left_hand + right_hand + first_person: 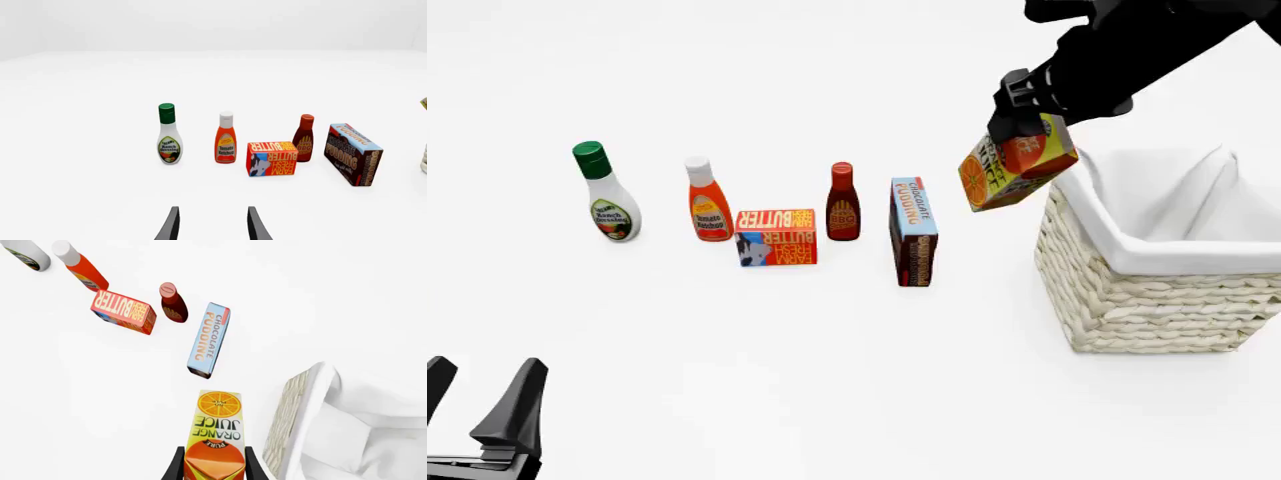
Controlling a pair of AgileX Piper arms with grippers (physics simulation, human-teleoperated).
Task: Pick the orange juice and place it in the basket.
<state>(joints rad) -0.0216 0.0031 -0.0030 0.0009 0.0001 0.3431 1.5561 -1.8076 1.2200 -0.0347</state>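
the right gripper (pixel 212 467), closed on the tall orange-and-yellow gable-top juice carton (pixel 1016 165), holds it tilted in mid-air just beside the cream woven wicker basket (pixel 1134 290), lifted but not yet placed inside.

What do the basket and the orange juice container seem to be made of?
The basket looks like pale woven wicker: its walls show rows of braided strands. Inside is a white lining, apparently cloth, since it folds softly over the rim. The orange juice looks like a printed cardboard carton with flat faces and sharp edges, though a render leaves this open.
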